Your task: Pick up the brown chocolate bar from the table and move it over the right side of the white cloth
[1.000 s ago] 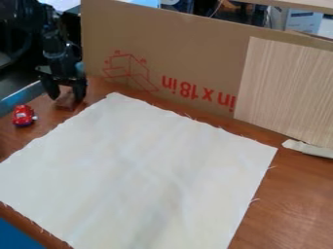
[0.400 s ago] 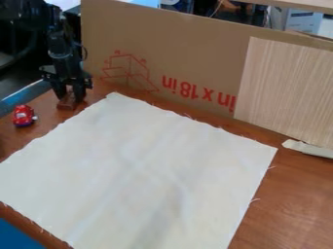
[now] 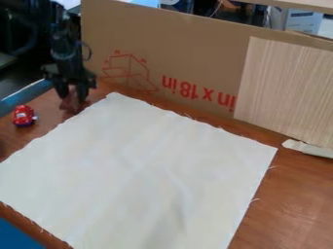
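At the far left in the view, nearer the camera than the end effector (image 3: pixel 73 101), a blue surface (image 3: pixel 16 237) at the corner. Left of the end effector, a blue rail (image 3: pixel 27 96) along the edge of the reddish-brown worktop (image 3: pixel 296 194). Just left of the end effector and slightly nearer the camera, a small red toy car (image 3: pixel 24 116), apart from it. Next, the end effector itself, pointing down over the worktop's back left area, narrowed around a small brown block (image 3: pixel 72 103) between the fingers. Right of the end effector and toward the camera, a large off-white cloth (image 3: pixel 137 165), spread nearly flat, with frayed edges and a corner near the block. Behind and to the right, an upright cardboard sheet (image 3: pixel 189 58) with red print. Farther right, a pale wood-grain panel (image 3: pixel 286 87) against the cardboard, with a pale strip (image 3: pixel 309 149) at its foot.
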Tool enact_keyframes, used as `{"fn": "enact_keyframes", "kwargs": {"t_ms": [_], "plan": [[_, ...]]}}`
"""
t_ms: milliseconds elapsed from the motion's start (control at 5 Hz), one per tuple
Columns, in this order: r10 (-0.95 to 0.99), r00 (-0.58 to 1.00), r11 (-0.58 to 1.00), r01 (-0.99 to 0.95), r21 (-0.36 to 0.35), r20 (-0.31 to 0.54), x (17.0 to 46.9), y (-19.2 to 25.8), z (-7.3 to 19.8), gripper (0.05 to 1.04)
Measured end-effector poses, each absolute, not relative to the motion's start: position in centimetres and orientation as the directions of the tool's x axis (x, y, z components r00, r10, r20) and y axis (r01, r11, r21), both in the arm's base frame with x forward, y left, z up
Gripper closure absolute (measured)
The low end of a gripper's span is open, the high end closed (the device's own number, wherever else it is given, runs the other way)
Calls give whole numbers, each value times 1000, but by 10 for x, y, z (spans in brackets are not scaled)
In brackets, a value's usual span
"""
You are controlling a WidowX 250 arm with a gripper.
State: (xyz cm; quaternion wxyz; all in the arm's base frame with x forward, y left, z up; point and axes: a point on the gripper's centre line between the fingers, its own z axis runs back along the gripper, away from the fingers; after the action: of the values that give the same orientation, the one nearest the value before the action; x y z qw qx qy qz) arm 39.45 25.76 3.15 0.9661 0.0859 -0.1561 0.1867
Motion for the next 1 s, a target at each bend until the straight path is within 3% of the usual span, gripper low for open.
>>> {"fn": "enact_keyframes", "kwargs": {"t_ms": [200, 400, 800, 1000], "plan": [[285, 873, 930, -352, 107, 395, 391, 222, 60, 524], [224, 889, 949, -291, 116, 400, 375, 188, 76, 525], [97, 972, 985, -124, 117, 216, 346, 105, 54, 525], [95, 977, 988, -116, 105, 190, 335, 71, 52, 525]]}}
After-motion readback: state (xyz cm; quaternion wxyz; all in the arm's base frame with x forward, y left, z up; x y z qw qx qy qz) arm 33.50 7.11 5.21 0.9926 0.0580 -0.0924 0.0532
